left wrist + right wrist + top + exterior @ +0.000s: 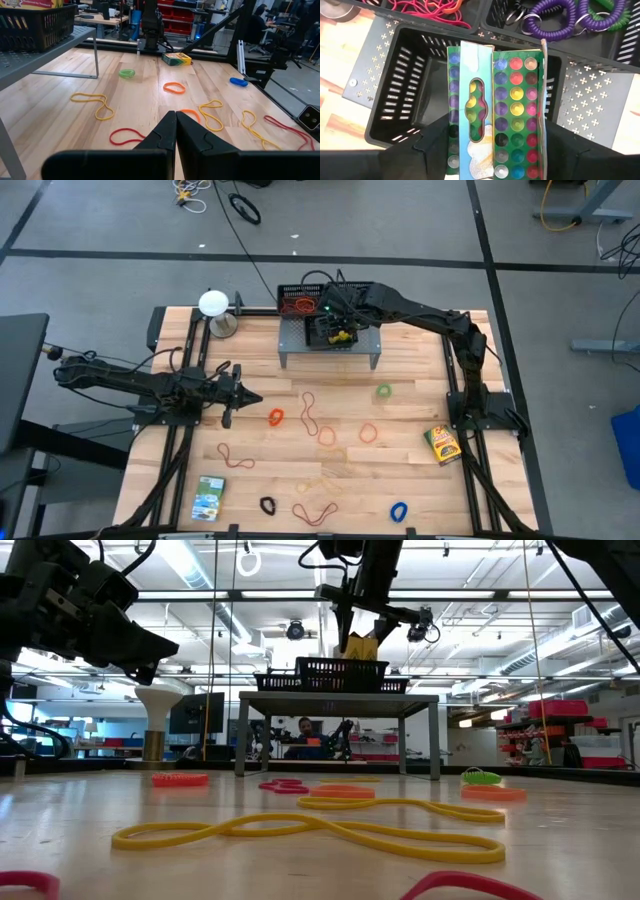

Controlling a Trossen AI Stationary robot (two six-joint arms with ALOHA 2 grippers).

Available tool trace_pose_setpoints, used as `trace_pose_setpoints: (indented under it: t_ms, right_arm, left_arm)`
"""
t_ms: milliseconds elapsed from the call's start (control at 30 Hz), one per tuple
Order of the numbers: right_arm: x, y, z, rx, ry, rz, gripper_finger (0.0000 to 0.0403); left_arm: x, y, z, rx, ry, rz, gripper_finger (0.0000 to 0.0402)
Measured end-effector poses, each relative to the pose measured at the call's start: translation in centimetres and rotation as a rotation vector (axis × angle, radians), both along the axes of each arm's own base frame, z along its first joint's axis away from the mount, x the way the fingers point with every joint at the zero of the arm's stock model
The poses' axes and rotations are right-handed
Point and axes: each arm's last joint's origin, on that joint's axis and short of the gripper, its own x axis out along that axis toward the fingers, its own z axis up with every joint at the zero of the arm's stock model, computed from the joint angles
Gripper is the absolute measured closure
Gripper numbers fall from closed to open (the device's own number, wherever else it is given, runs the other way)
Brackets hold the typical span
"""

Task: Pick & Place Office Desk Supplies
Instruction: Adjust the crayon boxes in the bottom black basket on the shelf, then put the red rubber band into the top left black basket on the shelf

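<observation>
My right gripper (495,150) hangs over the grey shelf (330,355) at the table's far side. It is part open around a yellow-green card box (495,110) whose open face shows rows of coloured tips. The box stands above a black mesh tray (400,90) on the shelf. In the low view the box (360,645) rises out of the tray (340,672). My left gripper (250,397) waits shut near the table's left edge, touching nothing. Several rubber-band loops lie flat on the wood, such as an orange one (276,417) and a green one (384,390). My right gripper has the card box between its two fingers, one on each long side (451,135). The fingers (432,147) come from above, slanting down. The box stands upright with its lower end inside the tray. I cannot tell whether it rests on the tray's floor.
Beside the tray, other trays hold red bands (430,10) and purple coiled cords (560,22). A white ball on a stand (213,305) is left of the shelf. Two more card boxes lie on the table, at the right (442,443) and the near left (209,498).
</observation>
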Motion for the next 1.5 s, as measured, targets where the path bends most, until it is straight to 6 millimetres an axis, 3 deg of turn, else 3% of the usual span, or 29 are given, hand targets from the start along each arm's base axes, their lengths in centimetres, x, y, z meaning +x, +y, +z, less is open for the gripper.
trace_pose_setpoints:
  t_ms: [167,500,667,800,867,967,1100,1200,1267,1367,1500]
  right_arm:
    - [0.0,0.0,0.0,-0.005,0.004,0.014,0.0142]
    - [-0.1,0.0,0.5,-0.037,0.004,0.074,0.0055]
    - [-1.5,0.2,3.4,-0.138,-0.065,0.116,0.0046]
    - [-3.8,1.0,6.2,-0.215,-0.073,0.192,0.0051]
    - [-4.9,2.3,7.3,-0.272,-0.024,0.272,0.0072]
    - [-5.1,4.8,7.7,-0.365,0.071,0.37,0.0141]
    - [-4.5,7.9,7.3,-0.454,0.139,0.466,0.0273]
    - [-3.7,10.1,5.9,-0.485,0.137,0.555,0.0371]
    - [-3.2,11.4,4.5,-0.491,0.123,0.598,0.0389]
    - [-3.3,13.1,2.5,-0.514,0.07,0.644,0.0376]
    - [-3.4,14.5,-1.8,-0.529,0.004,0.695,0.0381]
  left_arm:
    - [0.0,0.0,0.0,-0.015,0.001,0.001,0.0389]
    - [0.0,0.0,0.0,-0.026,0.001,0.003,0.0389]
    - [0.0,0.0,0.0,-0.024,0.001,0.007,0.0389]
    - [0.0,0.1,0.0,-0.023,-0.003,0.024,0.0389]
    - [0.0,0.1,0.0,-0.023,-0.003,0.026,0.0389]
    - [0.0,0.1,0.0,-0.022,-0.003,0.031,0.0389]
    - [0.0,0.1,0.0,-0.021,-0.002,0.044,0.0389]
    - [0.0,0.1,0.0,-0.02,0.004,0.044,0.0389]
    - [0.1,0.1,-0.1,-0.019,0.012,0.044,0.0389]
    - [0.1,0.1,-0.3,-0.018,0.026,0.044,0.0389]
    - [0.3,0.1,-0.6,-0.024,0.058,0.06,0.0389]
